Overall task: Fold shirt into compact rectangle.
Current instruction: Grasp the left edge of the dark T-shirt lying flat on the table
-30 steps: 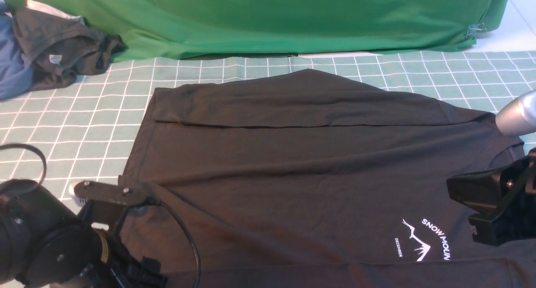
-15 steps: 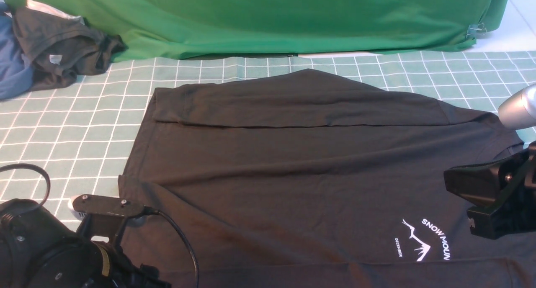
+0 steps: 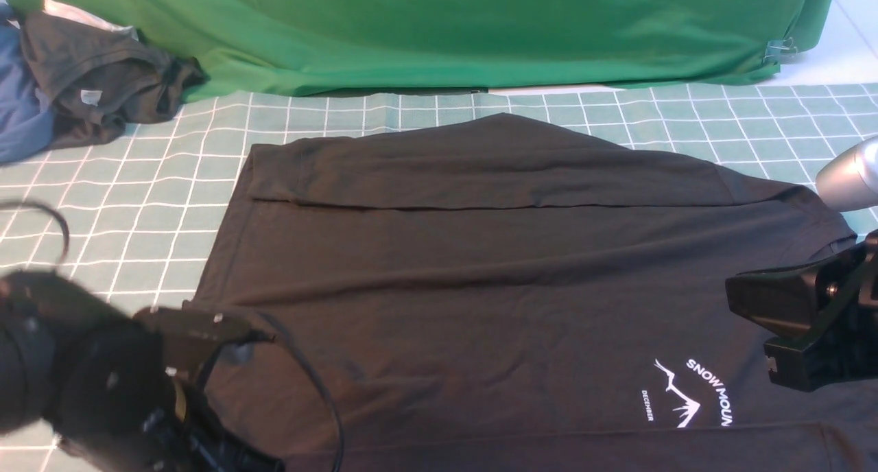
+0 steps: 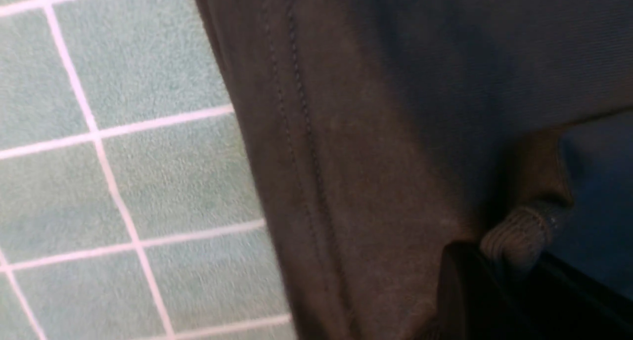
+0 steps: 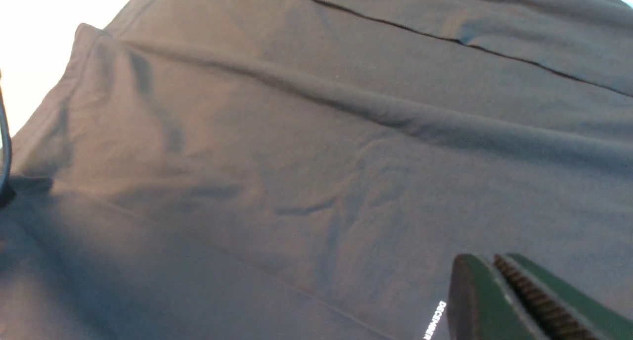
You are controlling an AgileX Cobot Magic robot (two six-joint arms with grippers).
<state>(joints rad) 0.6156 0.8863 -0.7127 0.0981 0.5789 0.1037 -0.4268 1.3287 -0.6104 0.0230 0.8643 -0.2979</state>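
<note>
- A dark garment (image 3: 96,81) and a blue garment (image 3: 20,115) are piled at the far left of the mat (image 3: 137,204).
- At the near left, the left gripper (image 4: 514,271) is clamped on the shirt's ribbed cuff (image 4: 519,231).
- The shirt (image 3: 480,287) is spread flat across the middle, with one sleeve folded along its far edge.
- At the right, the right gripper (image 5: 514,290) is held over the shirt, fingers pressed together and empty.

L tool (image 4: 514,261) clamped, R tool (image 5: 496,266) closed (teeth meeting)
</note>
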